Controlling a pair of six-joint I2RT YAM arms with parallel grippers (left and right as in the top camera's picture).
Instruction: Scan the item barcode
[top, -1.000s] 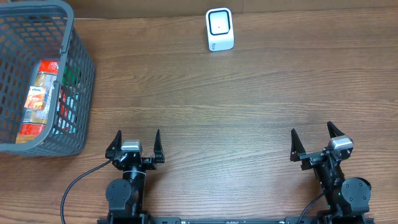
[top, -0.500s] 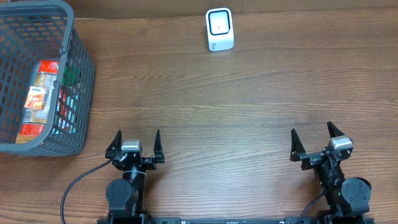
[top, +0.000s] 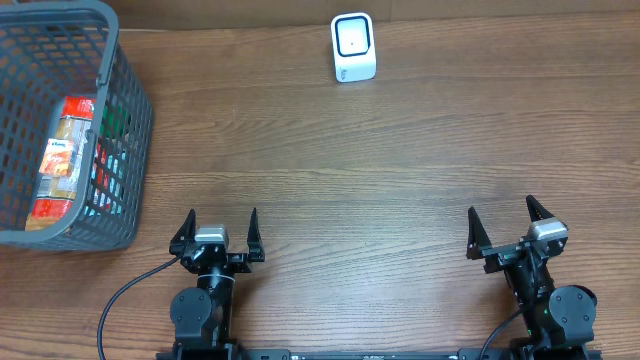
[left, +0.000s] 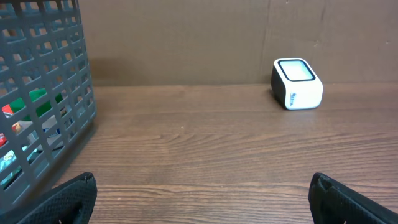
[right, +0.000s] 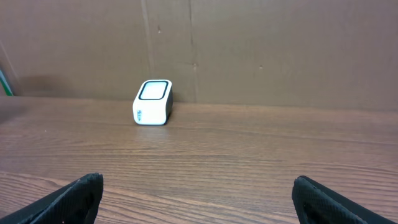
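Item (top: 60, 160) was found lying inside the grey basket (top: 137, 120) at the far left of the table (top: 350, 170), not lifted and not touched. It was seen as a long flat pack with red ends, a brownish middle and a pale label. Other red and green packs were glimpsed beside it through the mesh. No barcode could be made out.

Nothing of the task was judged done: pick-up, carry to the scanner and showing the code were all left.

Scanner (top: 354, 47), a small white box with a pale, dark-rimmed window, was set at the far middle, well apart from the basket.

Left gripper (top: 221, 215) was parked at the near edge, jaws spread wide, nothing held. Right gripper (top: 500, 207) was likewise spread and empty. The left one was judged nearer the basket.
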